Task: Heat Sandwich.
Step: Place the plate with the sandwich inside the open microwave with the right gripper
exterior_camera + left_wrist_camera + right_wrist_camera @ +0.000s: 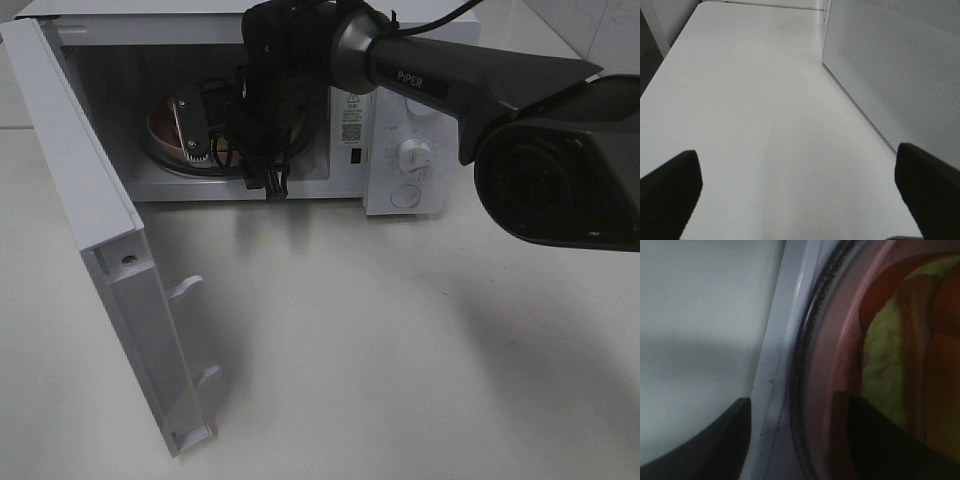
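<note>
White tabletop (400,350), one open microwave (400,190), one pink plate (840,350), one sandwich (880,360) inside

White "PiPER" lettering on dark right arm link (418,78), warning triangle and QR code on microwave label (352,115), fine print there unreadable, dial (415,155) markings illegible.

A: Exterior high?
B: Mounted above, faced down at open microwave (385,120) and table (400,350).
A: Wrists?
B: Left sat well above table, beside a perforated panel (900,75). Right sat close inside, on pink plate (840,340), shared with exterior.
</note>
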Controlling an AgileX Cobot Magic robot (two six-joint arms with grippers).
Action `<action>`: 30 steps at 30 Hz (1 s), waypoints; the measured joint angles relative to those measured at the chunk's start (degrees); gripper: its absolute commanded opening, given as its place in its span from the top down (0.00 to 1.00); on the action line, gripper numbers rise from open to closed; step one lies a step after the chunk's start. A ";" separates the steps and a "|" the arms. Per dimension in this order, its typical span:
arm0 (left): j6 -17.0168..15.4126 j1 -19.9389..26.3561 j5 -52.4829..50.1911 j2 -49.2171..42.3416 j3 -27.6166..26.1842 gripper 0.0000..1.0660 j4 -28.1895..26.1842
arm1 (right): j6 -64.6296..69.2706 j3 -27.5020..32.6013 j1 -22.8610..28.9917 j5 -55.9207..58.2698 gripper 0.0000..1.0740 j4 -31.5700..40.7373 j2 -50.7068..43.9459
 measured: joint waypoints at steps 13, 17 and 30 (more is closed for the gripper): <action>0.00 0.00 0.00 0.00 0.00 0.06 0.00 | 2.12 6.88 0.00 -4.93 0.32 0.63 -3.38; 0.00 0.00 0.00 0.00 0.00 0.06 0.00 | 2.18 8.02 0.00 -6.13 0.31 0.63 -4.35; 0.00 0.00 0.00 0.00 0.00 0.06 0.00 | 4.93 9.68 0.00 -7.73 0.29 -0.57 -5.50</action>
